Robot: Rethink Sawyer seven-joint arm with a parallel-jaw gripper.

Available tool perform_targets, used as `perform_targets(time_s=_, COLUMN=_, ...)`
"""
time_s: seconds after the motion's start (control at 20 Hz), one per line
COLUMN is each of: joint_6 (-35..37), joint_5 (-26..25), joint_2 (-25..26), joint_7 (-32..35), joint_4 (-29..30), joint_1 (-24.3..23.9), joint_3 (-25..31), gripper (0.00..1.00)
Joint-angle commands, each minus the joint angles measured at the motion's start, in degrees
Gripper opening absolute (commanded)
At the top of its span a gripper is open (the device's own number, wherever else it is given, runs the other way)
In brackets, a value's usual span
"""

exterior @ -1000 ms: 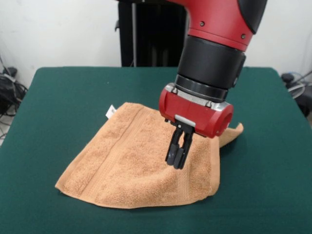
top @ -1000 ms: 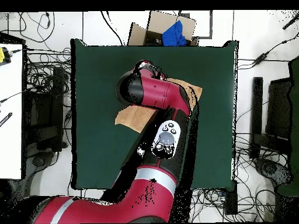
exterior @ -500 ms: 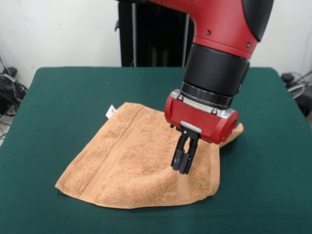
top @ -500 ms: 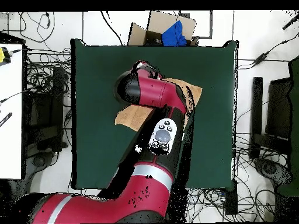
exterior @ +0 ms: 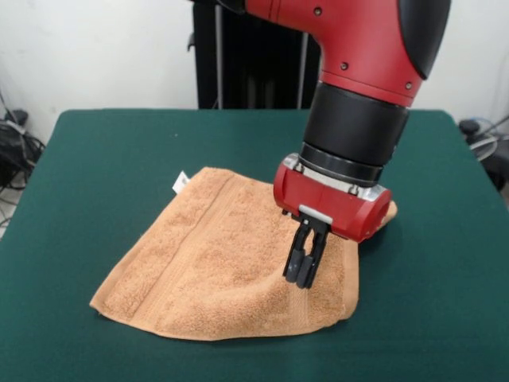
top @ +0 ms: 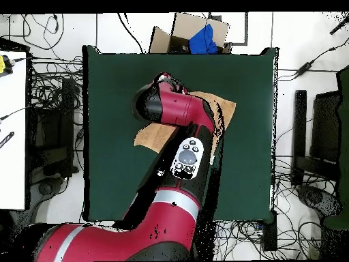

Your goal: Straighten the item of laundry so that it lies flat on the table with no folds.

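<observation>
The orange-tan terry towel [exterior: 215, 263] lies on the green table [exterior: 119, 151], folded over on itself along its right side, with a corner sticking out behind the arm at the right. A small white tag [exterior: 180, 182] shows at its far left edge. My gripper [exterior: 302, 274] points down, fingers close together and shut, with its tips well above the towel near the folded right edge. In the overhead view the arm covers most of the towel [top: 151, 136]; the gripper is hidden there.
A cardboard box [top: 194, 34] with blue cloth stands past the table's far edge in the overhead view. Cables lie on the floor around the table. Bare green table [top: 116, 82] surrounds the towel on all sides.
My gripper has moved a little to the right and lower over the towel, towards the folded right edge. The towel has kept its shape.
</observation>
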Motion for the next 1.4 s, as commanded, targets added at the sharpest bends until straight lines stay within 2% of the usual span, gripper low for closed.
perform_targets(time_s=0.05, joint_6=-1.1, joint_5=0.0, joint_2=0.7, joint_7=7.7, joint_4=1.9, joint_1=0.1, joint_3=2.6, gripper=0.0)
perform_targets(time_s=0.7, joint_6=-1.8, joint_5=0.4, joint_2=2.5, joint_7=9.1, joint_4=1.3, joint_1=1.5, joint_3=0.8, gripper=0.0)
perform_targets(time_s=1.4, joint_6=-3.2, joint_5=0.0, joint_2=2.6, joint_7=9.1, joint_4=2.3, joint_1=1.7, joint_3=1.2, gripper=0.0)
